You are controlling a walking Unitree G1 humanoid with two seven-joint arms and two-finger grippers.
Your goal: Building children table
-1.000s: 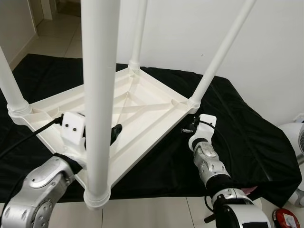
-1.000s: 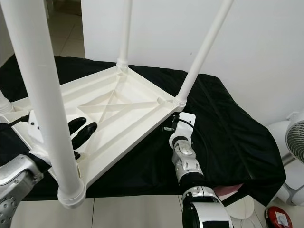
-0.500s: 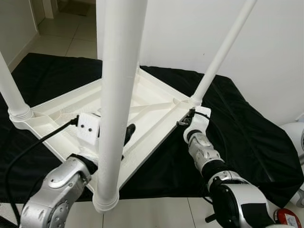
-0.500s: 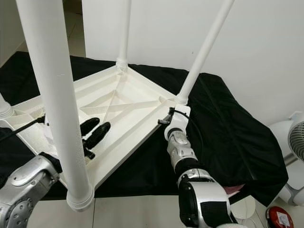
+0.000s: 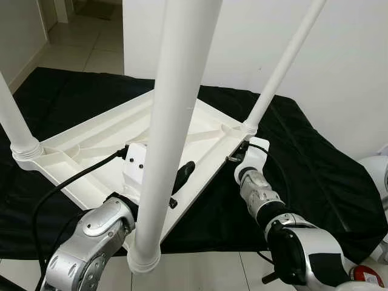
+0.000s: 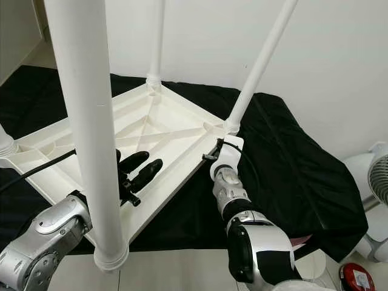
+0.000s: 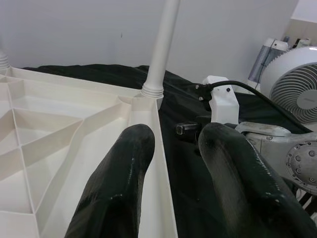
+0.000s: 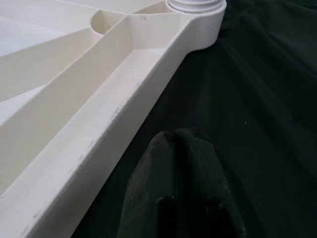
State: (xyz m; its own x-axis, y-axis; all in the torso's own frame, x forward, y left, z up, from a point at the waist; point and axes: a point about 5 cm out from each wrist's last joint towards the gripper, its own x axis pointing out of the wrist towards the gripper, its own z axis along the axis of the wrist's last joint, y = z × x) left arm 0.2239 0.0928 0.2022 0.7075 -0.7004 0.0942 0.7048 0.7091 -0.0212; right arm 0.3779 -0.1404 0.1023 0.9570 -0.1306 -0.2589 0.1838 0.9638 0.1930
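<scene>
The white children's table (image 5: 91, 154) is lying upside down on a black cloth (image 5: 315, 182), four legs pointing up. The left gripper (image 6: 138, 171) is hovering, fingers apart, over the ribbed underside beside the near leg (image 5: 173, 127). The right gripper (image 8: 178, 183), fingers pressed together, is waiting just outside the right edge, whose rim is running lengthwise alongside toward the right corner leg (image 5: 282, 66); the right arm appears nearer that corner.

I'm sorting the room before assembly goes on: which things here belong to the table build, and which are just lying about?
Part of the job:
- upturned white plastic children's table with four white tube legs
- black cloth spread under it
- left gripper
- right gripper

Lying about:
- white electric fan
- round red object
</scene>
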